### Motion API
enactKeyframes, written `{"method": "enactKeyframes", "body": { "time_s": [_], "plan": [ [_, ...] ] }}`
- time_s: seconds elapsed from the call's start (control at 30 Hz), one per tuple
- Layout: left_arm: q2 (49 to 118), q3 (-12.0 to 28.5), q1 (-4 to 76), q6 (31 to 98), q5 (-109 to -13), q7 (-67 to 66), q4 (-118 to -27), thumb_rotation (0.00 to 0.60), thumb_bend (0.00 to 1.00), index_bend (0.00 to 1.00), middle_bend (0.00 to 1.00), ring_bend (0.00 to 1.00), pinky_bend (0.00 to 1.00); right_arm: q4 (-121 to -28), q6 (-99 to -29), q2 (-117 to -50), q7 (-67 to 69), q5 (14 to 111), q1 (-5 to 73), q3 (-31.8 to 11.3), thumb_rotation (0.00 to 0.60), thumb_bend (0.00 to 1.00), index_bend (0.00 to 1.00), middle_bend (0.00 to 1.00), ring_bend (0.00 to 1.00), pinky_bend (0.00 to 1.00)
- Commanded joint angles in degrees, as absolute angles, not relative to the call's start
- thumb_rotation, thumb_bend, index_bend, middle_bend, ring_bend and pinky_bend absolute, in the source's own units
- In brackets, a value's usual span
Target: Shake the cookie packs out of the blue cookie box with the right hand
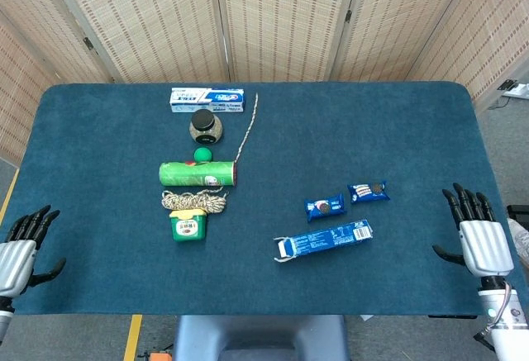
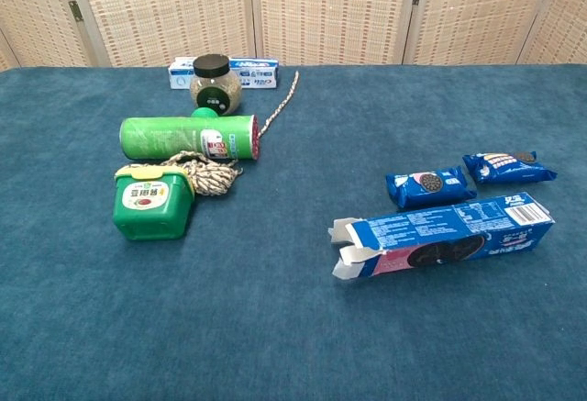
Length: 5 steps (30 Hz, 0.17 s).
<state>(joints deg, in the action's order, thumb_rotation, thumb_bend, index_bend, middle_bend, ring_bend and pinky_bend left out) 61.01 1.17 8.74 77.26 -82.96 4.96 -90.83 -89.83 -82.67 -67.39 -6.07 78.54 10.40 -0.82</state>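
Observation:
The blue cookie box (image 1: 324,240) (image 2: 444,241) lies on its side on the table, its torn flaps open toward the left. Two blue cookie packs lie just beyond it: one (image 1: 325,207) (image 2: 429,186) nearer the middle, the other (image 1: 369,192) (image 2: 508,166) further right. My right hand (image 1: 478,239) is open near the table's right front corner, fingers spread, well clear of the box. My left hand (image 1: 18,249) is open at the left front edge, holding nothing. The chest view shows neither hand.
On the left half stand a green square tub (image 1: 188,225), a coil of rope (image 1: 193,201), a green tube (image 1: 197,173) lying on its side, a small green ball (image 1: 202,155), a dark-lidded jar (image 1: 206,125) and a toothpaste box (image 1: 207,99). A cord (image 1: 246,128) runs diagonally beside them.

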Motion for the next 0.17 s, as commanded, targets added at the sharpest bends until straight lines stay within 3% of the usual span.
{"method": "enactKeyframes", "body": {
  "time_s": [0.03,0.17],
  "plan": [
    [61.9,1.6,8.2,78.9,-83.0,3.4,-90.4,0.6,0.36,0.0,0.04,0.0,0.0,-90.0,-82.8,-67.3,-5.8,79.1,10.0,-1.0,0.6,0.18,0.0,0.0,0.0,0.0],
    [62.2,1.6,7.8,79.5,-83.0,2.3,-90.7,0.6,0.36,0.0,0.04,0.0,0.0,-89.9,-82.2,-67.4,-6.4,79.6,10.0,-1.2,0.6,0.18,0.0,0.0,0.0,0.0]
  ]
}}
